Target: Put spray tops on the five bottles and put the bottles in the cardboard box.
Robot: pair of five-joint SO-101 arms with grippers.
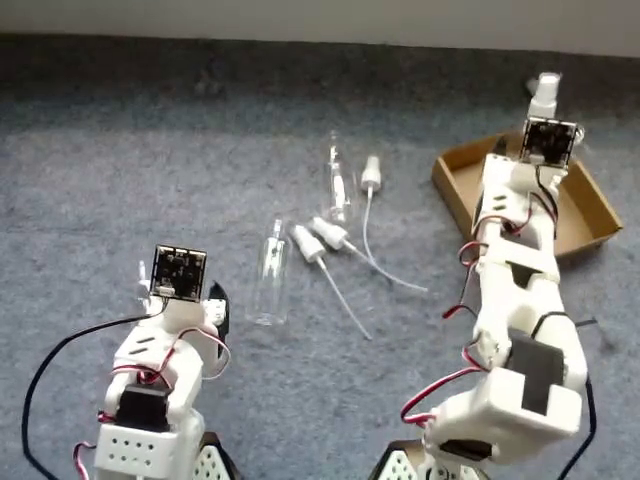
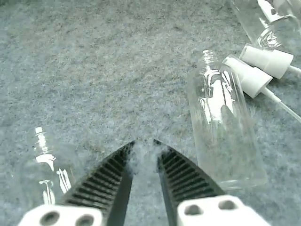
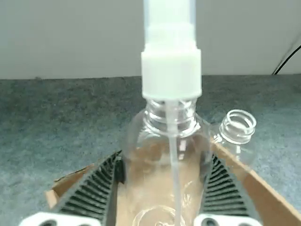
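Note:
My right gripper [image 3: 162,188] is shut on a clear bottle [image 3: 162,155] fitted with a white spray top [image 3: 171,70], held upright over the cardboard box [image 1: 580,215] at the far right. A capless bottle [image 3: 237,129] stands just behind it, outside the box. My left gripper [image 2: 143,143] hovers low over the carpet at the near left, open by a narrow gap with nothing in it. One capless bottle [image 2: 47,174] lies on one side of it, another [image 2: 223,127] on the other side. Two spray tops [image 1: 308,243] [image 1: 330,235] lie beside that second bottle [image 1: 271,265].
A third loose bottle [image 1: 338,185] and a third spray top [image 1: 371,175] with a long tube lie mid-carpet, farther back. The grey carpet [image 1: 150,150] is bare at the far left. A pale wall [image 1: 300,20] runs along the back.

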